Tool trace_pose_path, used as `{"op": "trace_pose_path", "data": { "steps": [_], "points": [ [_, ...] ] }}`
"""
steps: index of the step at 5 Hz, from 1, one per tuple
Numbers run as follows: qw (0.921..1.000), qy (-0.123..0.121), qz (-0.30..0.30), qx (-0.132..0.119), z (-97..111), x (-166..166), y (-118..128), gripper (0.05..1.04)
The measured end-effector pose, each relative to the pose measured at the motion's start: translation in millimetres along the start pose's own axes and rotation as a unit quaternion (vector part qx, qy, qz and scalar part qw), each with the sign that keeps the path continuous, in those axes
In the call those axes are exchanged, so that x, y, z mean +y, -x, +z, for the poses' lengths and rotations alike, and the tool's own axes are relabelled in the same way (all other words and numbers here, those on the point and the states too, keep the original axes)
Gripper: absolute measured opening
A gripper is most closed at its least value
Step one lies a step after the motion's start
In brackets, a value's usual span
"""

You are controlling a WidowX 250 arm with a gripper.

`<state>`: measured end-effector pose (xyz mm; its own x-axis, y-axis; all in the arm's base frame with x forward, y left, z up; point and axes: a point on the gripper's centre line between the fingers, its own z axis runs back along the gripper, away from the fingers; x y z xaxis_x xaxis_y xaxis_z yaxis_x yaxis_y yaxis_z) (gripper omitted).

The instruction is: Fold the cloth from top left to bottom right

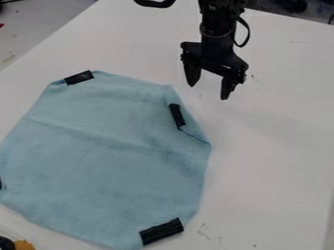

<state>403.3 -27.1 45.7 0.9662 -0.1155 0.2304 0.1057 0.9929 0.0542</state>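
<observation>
I am keeping the hand [208, 88] beyond the cloth's upper right edge, its fingers apart and holding nothing, presumably for clear access. The blue cloth [111, 151] is lying spread on the white bench [274, 161], dark strips [79, 77] probably marking grasp points.

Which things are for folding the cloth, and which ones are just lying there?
For the job:
blue cloth
black strips at its edges
gripper, jaws apart

Just lying about:
fuzzy yellow thing, bottom left corner; can't tell what it is
</observation>
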Motion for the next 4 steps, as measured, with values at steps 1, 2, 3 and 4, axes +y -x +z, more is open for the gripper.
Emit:
{"op": "trace_pose_path", "data": {
  "steps": [1, 2, 3, 4],
  "points": [
    [0.9998, 0.001, -0.002, 0.019, -13, -1, 8, 1.0],
    [0.9994, 0.0, -0.007, 0.032, -27, 12, 28, 1.0],
    [0.9996, -0.02, 0.019, -0.003, -4, 66, 40, 1.0],
    [0.9985, -0.026, 0.005, -0.048, 26, 99, 35, 1.0]
  ]
}}
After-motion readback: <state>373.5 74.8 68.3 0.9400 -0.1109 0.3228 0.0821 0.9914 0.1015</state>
